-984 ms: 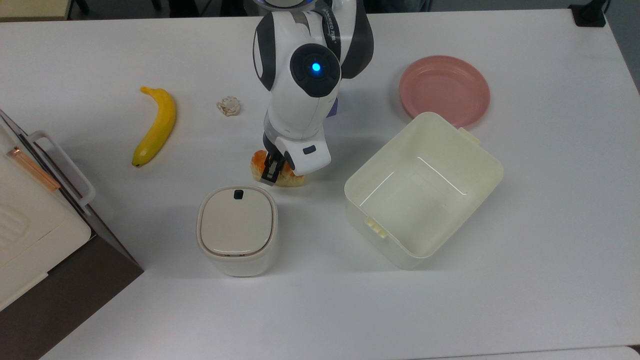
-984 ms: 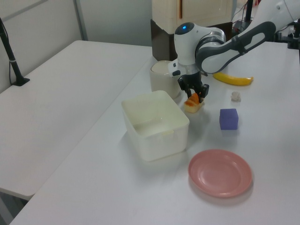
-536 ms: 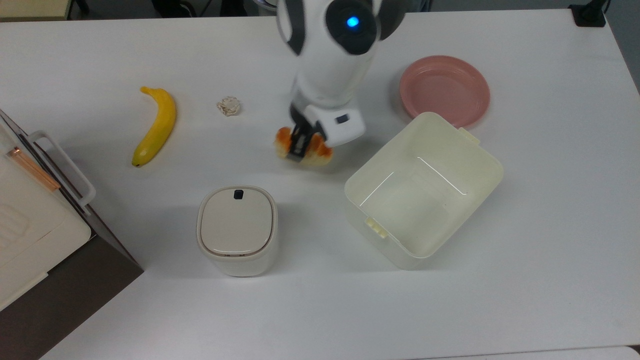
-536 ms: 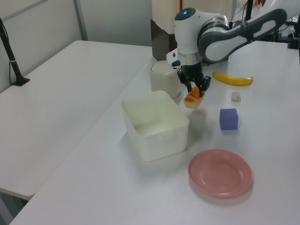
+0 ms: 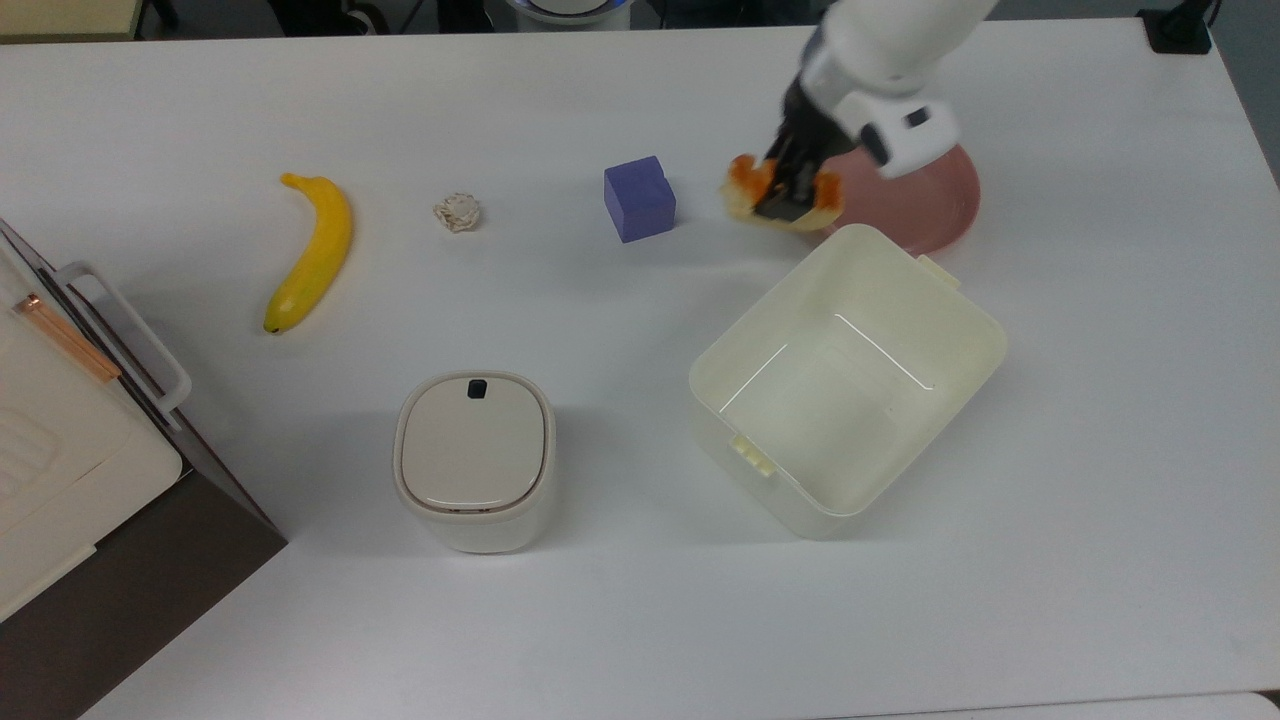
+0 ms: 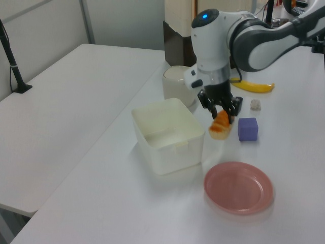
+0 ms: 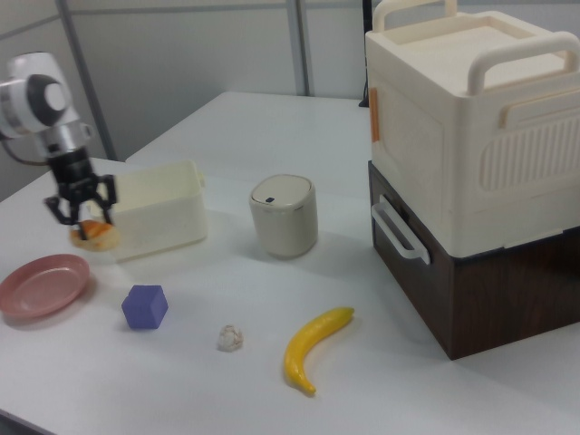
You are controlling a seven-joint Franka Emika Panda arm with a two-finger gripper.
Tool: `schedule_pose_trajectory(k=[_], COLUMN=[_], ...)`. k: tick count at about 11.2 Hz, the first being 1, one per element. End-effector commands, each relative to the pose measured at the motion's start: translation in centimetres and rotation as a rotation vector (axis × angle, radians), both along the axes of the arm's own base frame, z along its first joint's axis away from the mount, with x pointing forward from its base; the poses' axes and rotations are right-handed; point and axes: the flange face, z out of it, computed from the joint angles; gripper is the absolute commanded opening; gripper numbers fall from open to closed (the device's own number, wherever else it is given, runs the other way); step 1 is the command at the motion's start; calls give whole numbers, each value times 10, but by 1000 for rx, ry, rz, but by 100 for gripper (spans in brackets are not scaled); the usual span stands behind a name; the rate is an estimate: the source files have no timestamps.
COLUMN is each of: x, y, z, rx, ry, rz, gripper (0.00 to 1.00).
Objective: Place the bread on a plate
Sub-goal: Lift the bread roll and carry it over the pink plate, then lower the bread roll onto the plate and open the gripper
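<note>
The hand [image 5: 790, 190] is clamped on the bread [image 5: 778, 196] and holds it in the air, clear of the desk [image 5: 1100, 450]. The pickup is done; the bread hangs near the edge of the pink plate [image 6: 238, 187], perhaps not yet over it, so lowering and letting go remain.

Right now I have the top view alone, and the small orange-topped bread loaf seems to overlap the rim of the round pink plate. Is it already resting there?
Observer: No. In the left view the bread hangs in the gripper, lifted and short of the plate.
Operator: The arm covers part of the plate for me. Is anything on it?
Observer: The left view shows the whole plate, and nothing lies on it.
Operator: Is the loaf held level?
Observer: No. In the left view it hangs tilted, with one end pointing down.
</note>
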Motion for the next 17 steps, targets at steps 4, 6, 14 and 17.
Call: schedule_pose_trajectory(k=[4,6,14,17], x=[-81,-79,-55,5], y=[109,112,66,-29], z=[-10,-24,29,57], rx=[-14,-31,-44,-75], ry=[-8,-15,-106,-223], rz=[-30,-81,-230,-669], gripper=[61,72,100,100])
